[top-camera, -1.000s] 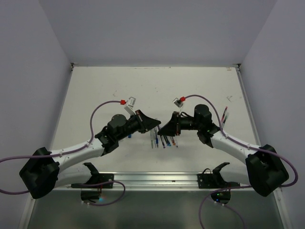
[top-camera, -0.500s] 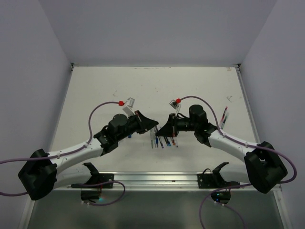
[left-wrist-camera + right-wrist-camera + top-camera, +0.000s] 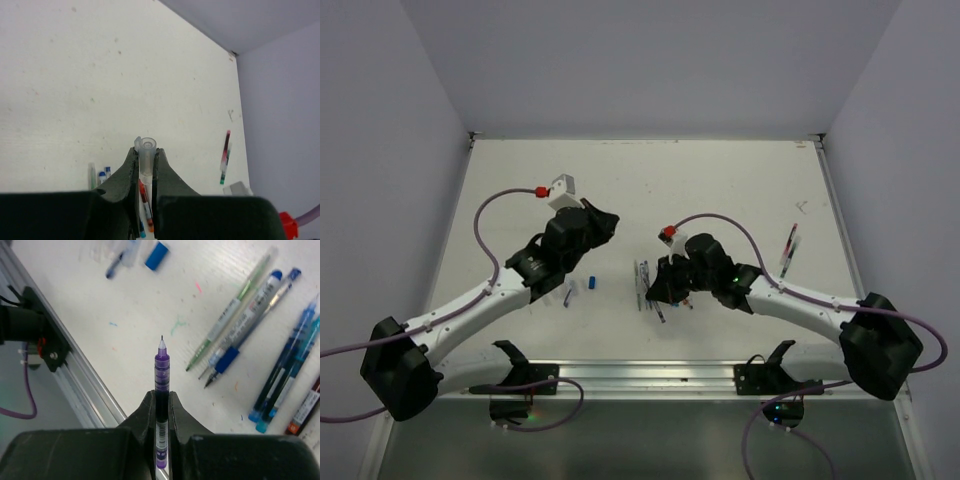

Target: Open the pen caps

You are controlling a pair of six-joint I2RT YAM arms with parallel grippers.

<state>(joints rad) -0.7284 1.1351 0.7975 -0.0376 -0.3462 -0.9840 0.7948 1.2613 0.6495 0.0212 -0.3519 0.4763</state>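
Left tool [image 3: 144, 159] pinches clear cap [image 3: 148, 146]; right tool [image 3: 161, 401] clamps uncapped purple pen [image 3: 161, 365]. Loose blue cap [image 3: 156, 255] at 12 o'clock. Caps likely light, rigid, slick: grip mid-tube.

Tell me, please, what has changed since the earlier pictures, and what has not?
The grippers, meeting in the middle before, have parted. The left gripper swung left and farther away, gripping a clear cap. The right gripper moved down and grips the bare-tipped purple pen. The loose pens and the blue cap lie as before.
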